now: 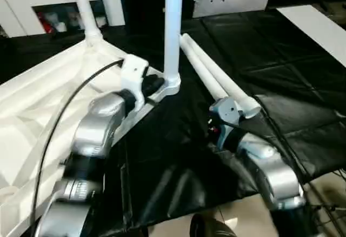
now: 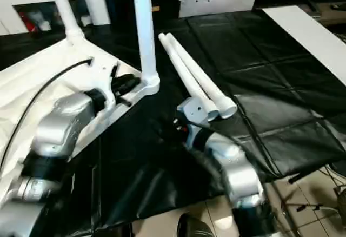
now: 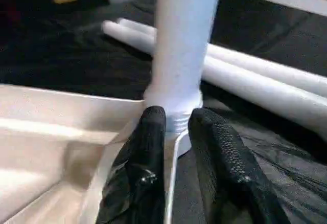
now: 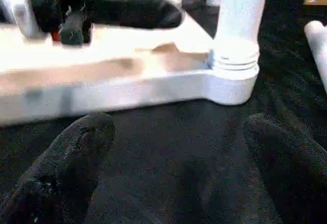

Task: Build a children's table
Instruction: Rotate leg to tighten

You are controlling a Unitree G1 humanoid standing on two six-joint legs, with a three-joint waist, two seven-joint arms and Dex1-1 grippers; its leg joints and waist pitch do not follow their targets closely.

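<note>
Your wide-open right gripper (image 4: pixel 173 168) is nearer the two loose legs (image 1: pixel 216 74), lying lengthwise beyond it; left gripper (image 3: pixel 176 132) seems slightly parted beside the upright leg (image 1: pixel 173 28).

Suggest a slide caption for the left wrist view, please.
Left gripper at the corner socket where an upright leg stands; two spare legs lie behind.

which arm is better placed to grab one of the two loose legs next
Right. The right gripper sits open beside the near ends of the loose legs; the left gripper is at the fitted leg.
</note>
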